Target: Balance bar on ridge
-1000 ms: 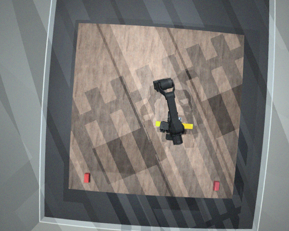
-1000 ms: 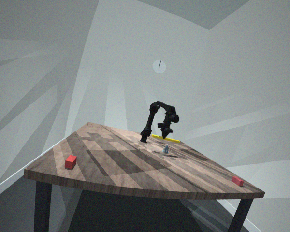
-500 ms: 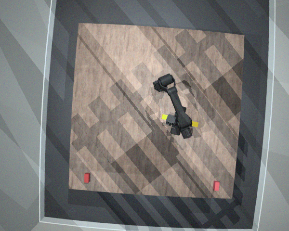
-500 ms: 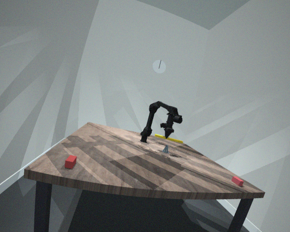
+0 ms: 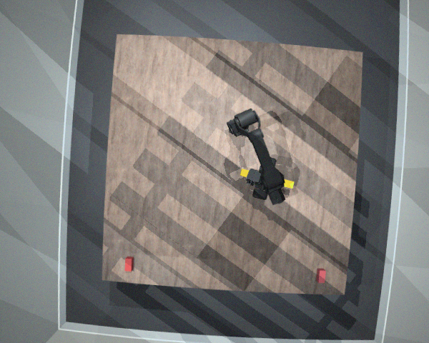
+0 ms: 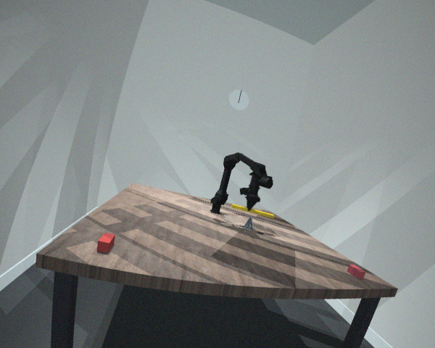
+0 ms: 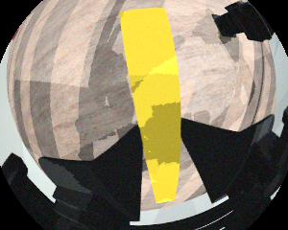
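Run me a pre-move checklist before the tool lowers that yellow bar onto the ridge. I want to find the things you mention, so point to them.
1. Tool (image 6: 250, 209) (image 7: 159, 126) shut on the yellow bar (image 5: 289, 184) (image 6: 263, 214) (image 7: 151, 43): ok.
2. Bar stands out on both sides of the tool: ok, both ends show from above.
3. Bar held clear of the table (image 5: 163, 66) (image 6: 172, 239): ok, it hangs raised in the exterior view.
4. Ridge (image 6: 249, 223) standing on the table: ok, below the bar in the exterior view.
5. Bar's middle lined up over the ridge: cannot tell, the arm hides the ridge from above.
6. Bar resting on the ridge, ready for release: not ok, a gap shows between them.
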Tool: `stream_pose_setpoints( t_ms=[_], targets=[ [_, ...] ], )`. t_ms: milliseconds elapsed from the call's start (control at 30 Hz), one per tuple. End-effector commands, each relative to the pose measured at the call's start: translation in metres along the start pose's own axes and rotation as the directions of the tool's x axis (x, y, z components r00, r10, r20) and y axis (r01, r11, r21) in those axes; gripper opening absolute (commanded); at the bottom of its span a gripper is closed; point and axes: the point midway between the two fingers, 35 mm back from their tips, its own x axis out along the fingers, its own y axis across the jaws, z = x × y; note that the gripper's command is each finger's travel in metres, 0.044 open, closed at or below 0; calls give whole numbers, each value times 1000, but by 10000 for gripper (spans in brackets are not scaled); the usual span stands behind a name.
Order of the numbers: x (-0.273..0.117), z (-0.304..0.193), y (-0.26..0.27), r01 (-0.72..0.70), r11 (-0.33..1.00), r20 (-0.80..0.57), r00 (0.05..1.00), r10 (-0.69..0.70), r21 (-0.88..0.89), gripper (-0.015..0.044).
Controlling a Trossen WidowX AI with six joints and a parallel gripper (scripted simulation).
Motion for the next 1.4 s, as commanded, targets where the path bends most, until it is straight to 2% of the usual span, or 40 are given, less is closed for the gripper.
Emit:
stream_pose_setpoints(
  t_ms=[0, 400, 1367],
  targets=[
    [5, -1, 0, -1, 1000, -5, 1000, 1, 5, 0],
    [24, 0, -1, -1, 1000, -5, 1000, 1, 7, 0],
    [25, 0, -1, -1, 1000, -5, 1000, 1, 7, 0]
  ],
)
